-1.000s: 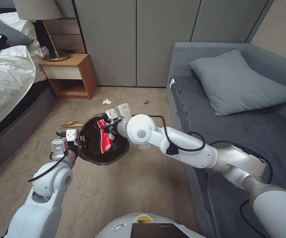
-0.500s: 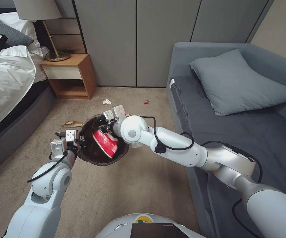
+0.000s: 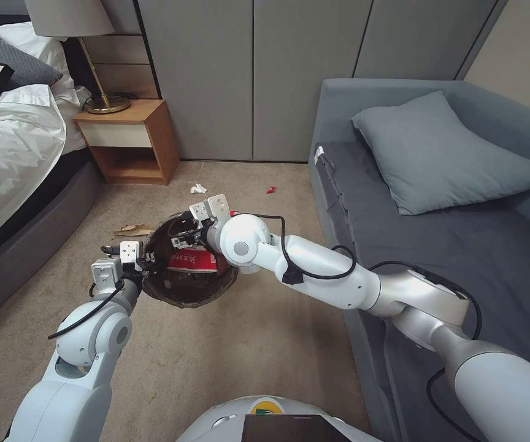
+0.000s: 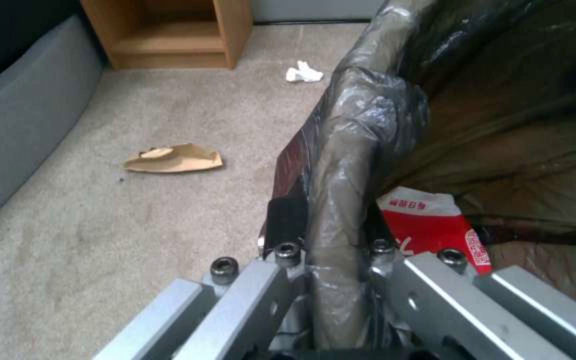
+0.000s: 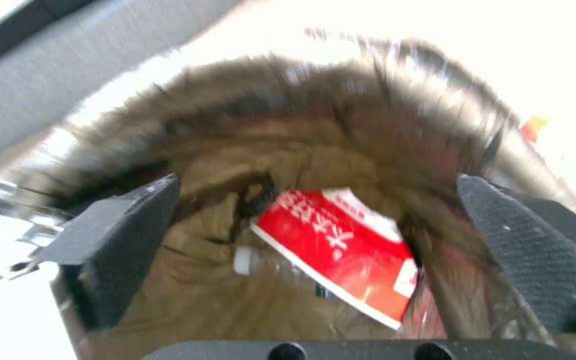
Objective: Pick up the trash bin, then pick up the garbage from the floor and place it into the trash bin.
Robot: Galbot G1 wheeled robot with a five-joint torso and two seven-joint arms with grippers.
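Left gripper (image 3: 135, 263) pinches the left rim of the trash bin (image 3: 216, 293), held above the carpet; right gripper (image 5: 321, 250) hangs spread over its mouth. A red wrapper (image 3: 192, 261) lies inside; a brown wrapper (image 4: 175, 159) and tissue (image 3: 198, 188) lie farther off.

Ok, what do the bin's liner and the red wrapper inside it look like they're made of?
Liner: thin plastic film, probably; glossy, brownish, translucent, wrinkled over the rim. Red wrapper: looks like printed glossy plastic or foil film, creased, with white lettering; which of the two is unclear.

Glossy white-and-silver arms with rounded joints trail looping black cables; the right gripper (image 5: 315, 250) has dark textured pads (image 5: 535, 250), the left gripper (image 4: 331, 260) black hex screws.
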